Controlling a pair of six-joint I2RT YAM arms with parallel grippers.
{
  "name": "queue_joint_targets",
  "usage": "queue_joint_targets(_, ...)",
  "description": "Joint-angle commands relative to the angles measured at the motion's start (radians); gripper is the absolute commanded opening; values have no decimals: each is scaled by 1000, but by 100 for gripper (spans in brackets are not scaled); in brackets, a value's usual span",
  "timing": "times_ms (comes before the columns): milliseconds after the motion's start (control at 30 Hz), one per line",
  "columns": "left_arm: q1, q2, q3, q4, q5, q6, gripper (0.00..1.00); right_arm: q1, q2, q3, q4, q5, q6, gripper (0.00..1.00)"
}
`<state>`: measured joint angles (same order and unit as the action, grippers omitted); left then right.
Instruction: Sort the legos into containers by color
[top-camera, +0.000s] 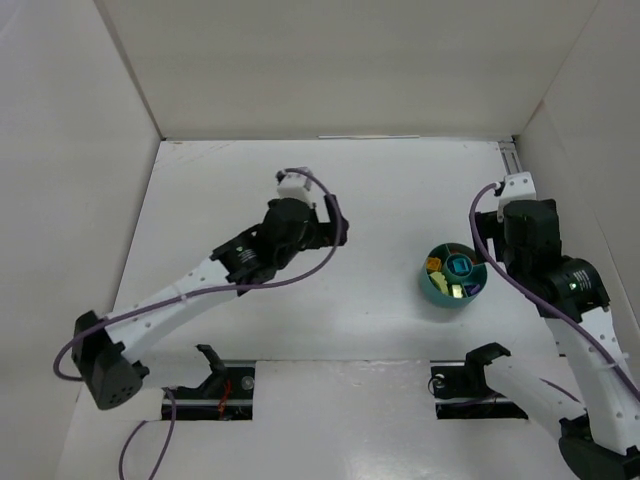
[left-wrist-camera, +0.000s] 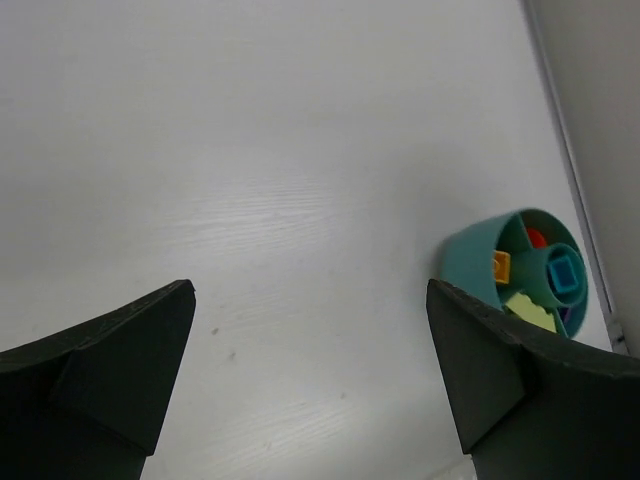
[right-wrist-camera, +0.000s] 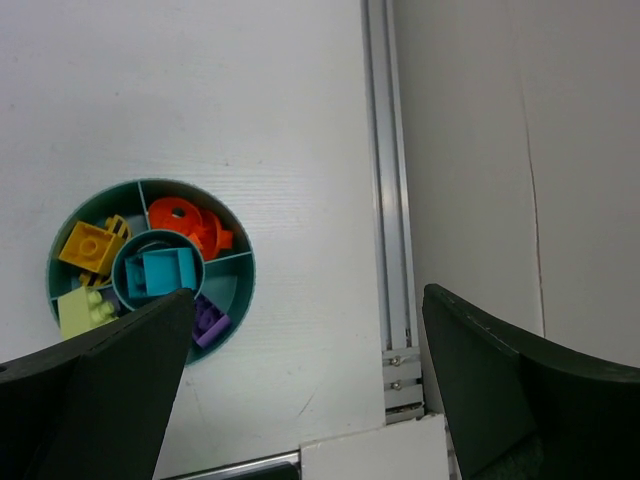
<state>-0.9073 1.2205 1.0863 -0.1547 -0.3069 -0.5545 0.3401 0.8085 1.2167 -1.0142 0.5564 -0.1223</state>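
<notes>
Right wrist view: the bricks are seen sorted in the divided bowl (right-wrist-camera: 251, 268), with both grippers wide open and empty.

Orange (right-wrist-camera: 185, 222), yellow (right-wrist-camera: 88, 245), lime (right-wrist-camera: 85, 310) and purple (right-wrist-camera: 207, 322) bricks are kept in separate wedges, and a teal brick (right-wrist-camera: 160, 272) in the centre cup, so colours are not mixed. No loose brick is seen on the table (left-wrist-camera: 300, 150), so sorting is judged nearly finished. The right gripper (right-wrist-camera: 306, 293) is held beside the bowl, the left gripper (left-wrist-camera: 308, 290) well apart. The bowl's near edge is hidden by a finger.

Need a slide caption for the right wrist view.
Open, empty right claw above the teal divided bowl, legos sorted by colour: orange, yellow, lime, purple, teal in the centre.
</notes>
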Motion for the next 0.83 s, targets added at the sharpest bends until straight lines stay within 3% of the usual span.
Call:
queue_joint_targets(0,131,-163,-95,-178,-40,-225,100,-6,30,-8,85,99,33,100)
queue_joint_targets(33,219,-192,-112,-199,-25,-234,100,-6,69,-8,85,99,33,100)
queue_joint_targets(167,356,-309,-152,-282,-3,-243,100,-6,141,-20,117,2,33,100)
queue_joint_targets(467,377,-349,-149,-347,-34,-243,100,-15,175,-29,304,-239,-33,100)
queue_joint_targets(800,377,-291,-100,-345,-3,-234,100,-15,100,-51,333,-248,-71,100)
